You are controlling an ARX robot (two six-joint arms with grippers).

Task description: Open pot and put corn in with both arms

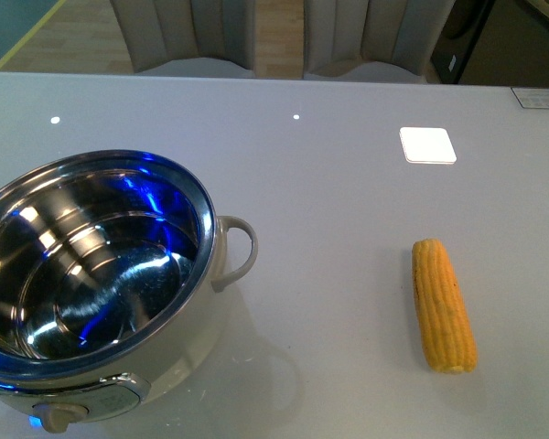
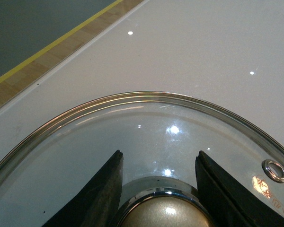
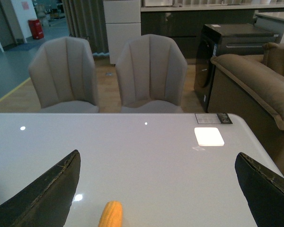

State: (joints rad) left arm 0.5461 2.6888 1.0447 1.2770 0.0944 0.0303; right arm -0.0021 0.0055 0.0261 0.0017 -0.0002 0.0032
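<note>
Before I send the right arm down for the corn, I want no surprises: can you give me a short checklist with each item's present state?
1. Lid off the pot: ok, its steel inside is bare to view.
2. Pot empty: ok, nothing lies in it.
3. Lid held: not ok, the left tool is opening around its knob. Whether the lid rests on the table: cannot tell.
4. Right tool open: ok, jaws spread wide.
5. Right tool centred over the corn: not ok, only the cob's tip shows in the right wrist view, off-centre.
6. Corn free to grasp: ok, it lies alone on the table, apart from the pot.
</note>
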